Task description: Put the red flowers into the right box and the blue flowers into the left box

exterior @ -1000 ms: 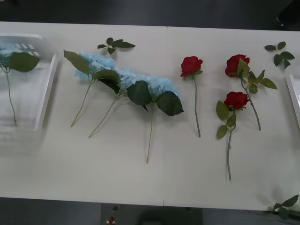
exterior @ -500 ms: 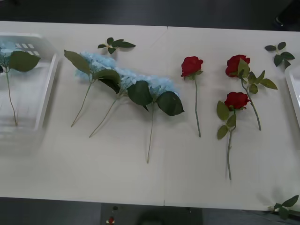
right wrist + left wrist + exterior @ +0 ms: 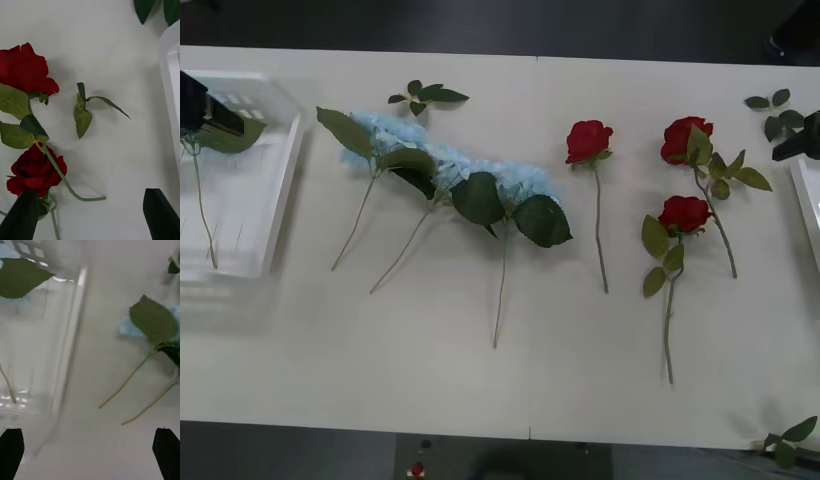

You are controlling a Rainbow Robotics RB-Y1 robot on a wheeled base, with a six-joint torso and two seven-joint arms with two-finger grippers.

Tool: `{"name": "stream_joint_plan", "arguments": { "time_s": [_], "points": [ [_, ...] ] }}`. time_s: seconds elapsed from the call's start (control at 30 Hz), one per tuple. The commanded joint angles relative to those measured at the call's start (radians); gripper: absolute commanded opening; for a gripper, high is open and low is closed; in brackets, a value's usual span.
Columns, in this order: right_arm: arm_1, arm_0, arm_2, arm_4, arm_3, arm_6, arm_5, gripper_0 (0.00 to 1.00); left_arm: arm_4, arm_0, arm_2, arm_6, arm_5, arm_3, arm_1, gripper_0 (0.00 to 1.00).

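Black fingers of the right hand stand apart above the red flowers near the table's right edge, just beside the right box. The left hand, also apart, hovers between the left box and the blue flowers. Each likely needs to drop onto a stem.

A white table stands against dark floor.

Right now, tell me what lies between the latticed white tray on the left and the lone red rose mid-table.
In the front view, between the latticed white tray and the lone red rose lie three pale-blue flower stems, overlapping in a row on the table.
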Motion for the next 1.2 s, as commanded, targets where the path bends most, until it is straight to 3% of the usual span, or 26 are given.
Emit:
{"name": "stream_joint_plan", "arguments": {
  "time_s": [0.03, 0.27, 0.37, 0.6, 0.73, 0.87, 1.13, 1.2],
  "points": [
    [0.006, -0.039, 0.073, 0.057, -0.058, -0.103, -0.052, 0.80, -0.020, 0.020, -0.009, 0.053, -0.003, -0.117, -0.052, 1.00],
    [0.060, -0.039, 0.199, 0.180, -0.102, -0.218, -0.130, 0.80, -0.221, 0.002, -0.144, 0.059, -0.041, -0.237, -0.103, 1.00],
    [0.084, -0.039, 0.248, 0.227, -0.119, -0.247, -0.151, 0.80, -0.320, -0.013, -0.199, 0.201, -0.077, -0.235, -0.103, 1.00],
    [0.138, -0.039, 0.300, 0.234, -0.119, -0.264, -0.236, 0.80, -0.319, -0.021, -0.257, 0.609, -0.138, -0.180, -0.103, 1.00],
    [0.161, -0.039, 0.308, 0.267, -0.119, -0.275, -0.242, 0.80, -0.317, -0.021, -0.266, 0.643, -0.138, -0.186, -0.106, 1.00],
    [0.164, -0.039, 0.340, 0.303, -0.119, -0.290, -0.246, 0.80, -0.325, -0.021, -0.265, 0.402, -0.138, -0.184, -0.106, 1.00],
    [0.170, -0.038, 0.378, 0.330, -0.078, -0.300, -0.282, 0.79, -0.314, -0.019, -0.199, -0.504, -0.149, -0.114, -0.112, 1.00],
    [0.175, -0.038, 0.380, 0.336, -0.067, -0.300, -0.288, 0.80, -0.288, -0.016, -0.185, -0.602, -0.166, -0.105, -0.121, 1.00]
  ]
}}
